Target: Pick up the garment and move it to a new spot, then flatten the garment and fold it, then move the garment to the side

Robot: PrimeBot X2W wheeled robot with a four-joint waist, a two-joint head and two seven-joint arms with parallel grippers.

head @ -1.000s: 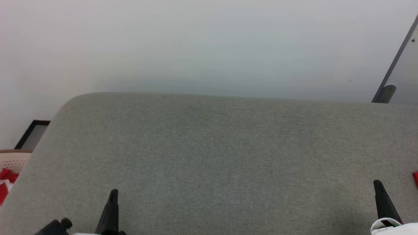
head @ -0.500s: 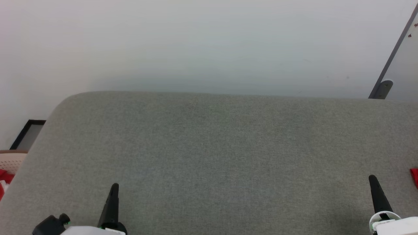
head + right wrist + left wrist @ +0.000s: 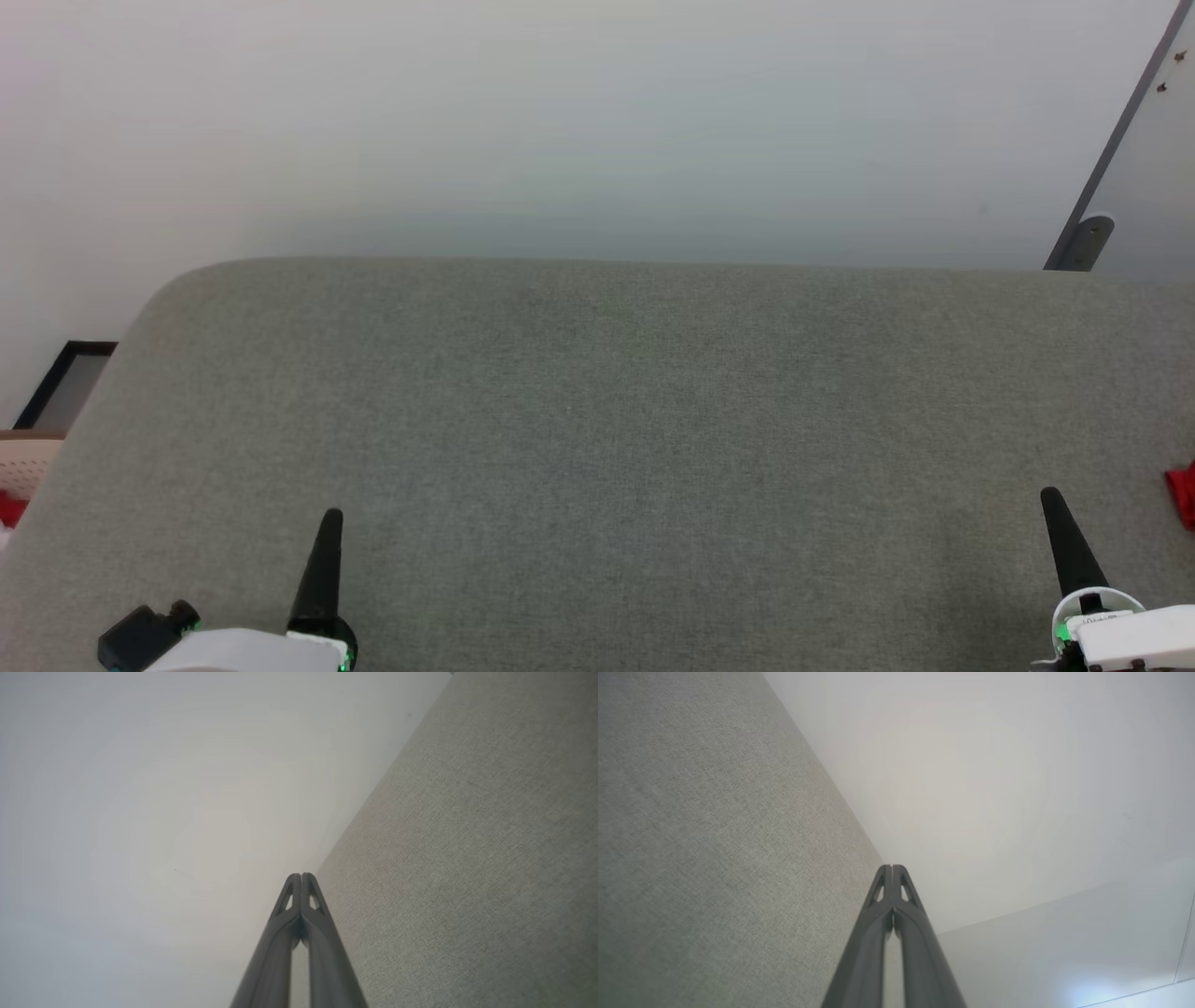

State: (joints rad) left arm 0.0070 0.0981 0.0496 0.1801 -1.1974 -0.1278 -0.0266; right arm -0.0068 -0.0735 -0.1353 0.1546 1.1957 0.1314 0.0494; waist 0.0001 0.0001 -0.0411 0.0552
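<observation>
Left gripper (image 3: 331,515) and right gripper (image 3: 1051,495) stay pressed together, empty. Over 1 second the head camera shifted (the table (image 3: 597,420) didn't), so nothing got handled. The garment (image 3: 1184,495), seemingly, is that red corner at the right edge.

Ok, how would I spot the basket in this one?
Start at the big grey fabric surface in the head view and follow its left edge down. Just off that edge, at the picture's left border, sits the basket: pale beige with rows of small holes, unlike the dark-framed panel above it and the red cloth below.
</observation>
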